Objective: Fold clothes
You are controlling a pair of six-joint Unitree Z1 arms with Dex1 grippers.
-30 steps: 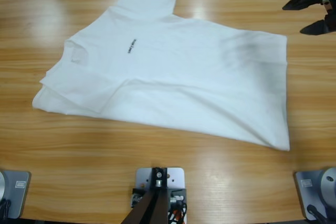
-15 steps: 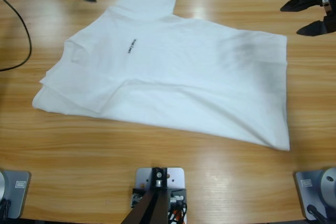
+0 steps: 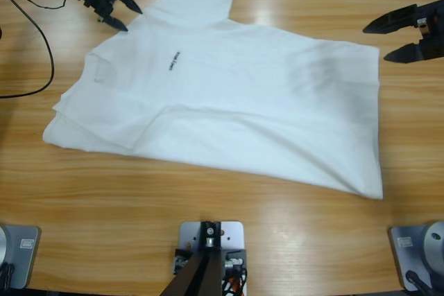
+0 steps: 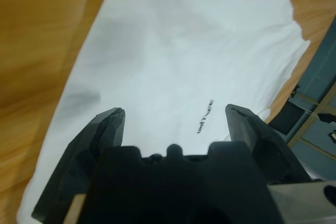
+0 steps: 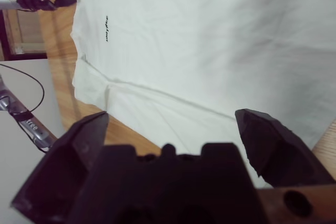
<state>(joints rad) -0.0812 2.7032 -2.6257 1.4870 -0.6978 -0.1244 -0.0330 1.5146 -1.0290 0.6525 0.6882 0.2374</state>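
Across the middle of the table we see the T-shirt lying flat, one sleeve folded over. At its hem edge, our right gripper hangs with fingers spread, empty. Farther off, by the shoulder, left gripper, fingers released.

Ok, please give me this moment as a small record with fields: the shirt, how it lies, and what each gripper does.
garment: white T-shirt, spread on the wooden table
orientation in high view: neck toward the left, hem toward the right
printed mark: facing up, on the chest
left gripper: open, holding nothing, at the neck end by the far shoulder
right gripper: open, holding nothing, beside the hem's far corner
folding: neither gripper holds cloth
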